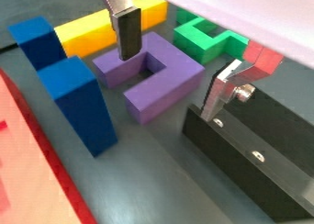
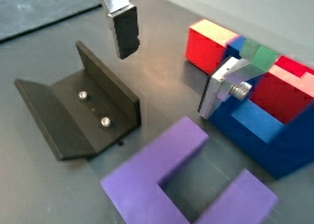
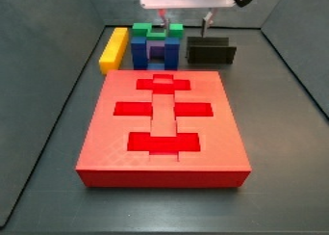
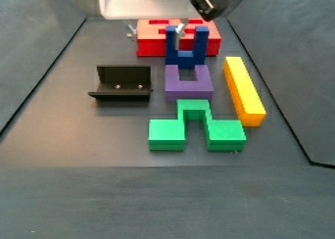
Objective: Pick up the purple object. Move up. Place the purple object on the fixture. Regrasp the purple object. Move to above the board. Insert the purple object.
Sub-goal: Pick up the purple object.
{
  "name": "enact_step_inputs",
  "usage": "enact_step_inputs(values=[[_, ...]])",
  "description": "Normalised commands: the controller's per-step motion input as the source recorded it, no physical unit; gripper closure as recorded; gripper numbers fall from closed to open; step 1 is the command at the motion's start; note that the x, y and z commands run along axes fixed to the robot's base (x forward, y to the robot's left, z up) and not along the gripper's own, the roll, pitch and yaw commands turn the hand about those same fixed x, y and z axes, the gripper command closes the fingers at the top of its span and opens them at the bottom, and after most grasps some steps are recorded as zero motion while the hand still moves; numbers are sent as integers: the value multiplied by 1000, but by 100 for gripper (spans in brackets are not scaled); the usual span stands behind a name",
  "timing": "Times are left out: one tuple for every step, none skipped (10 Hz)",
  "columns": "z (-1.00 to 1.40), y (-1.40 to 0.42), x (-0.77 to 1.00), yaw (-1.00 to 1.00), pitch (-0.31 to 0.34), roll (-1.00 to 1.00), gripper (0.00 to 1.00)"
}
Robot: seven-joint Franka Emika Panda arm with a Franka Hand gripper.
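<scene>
The purple object is a U-shaped block lying flat on the floor; it also shows in a wrist view and in both side views. My gripper hovers above it, open and empty, with the silver fingers wide apart; it also shows in a wrist view. The black fixture stands right beside the purple object and shows in other views. The red board with its cross-shaped cutouts lies beyond the blocks.
A dark blue upright U-shaped block stands between the purple object and the board. A yellow bar lies beside the purple object. A green block lies on its other side. Dark tray walls ring the floor.
</scene>
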Motion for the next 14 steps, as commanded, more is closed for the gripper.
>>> enact_step_inputs(values=[[-263,0,-26,0,-33,103,0],[-274,-209,-57,-51,-43,76,0],[-206,-231,-11,-146,-47,6,0],[-200,-197,0,-211,-21,40,0],[-111,-69,37,-366,0,109,0],[-66,0,3,-414,16,136,0],[-80,0,0,-391,16,140,0],[-134,17,-63,-200,13,121,0],[-146,183,-86,0,0,104,0],[-131,209,-20,3,0,101,0],[-129,226,-46,63,0,91,0],[-146,160,-54,114,0,63,0],[-214,0,0,63,0,94,0],[-243,0,0,29,-7,111,0]])
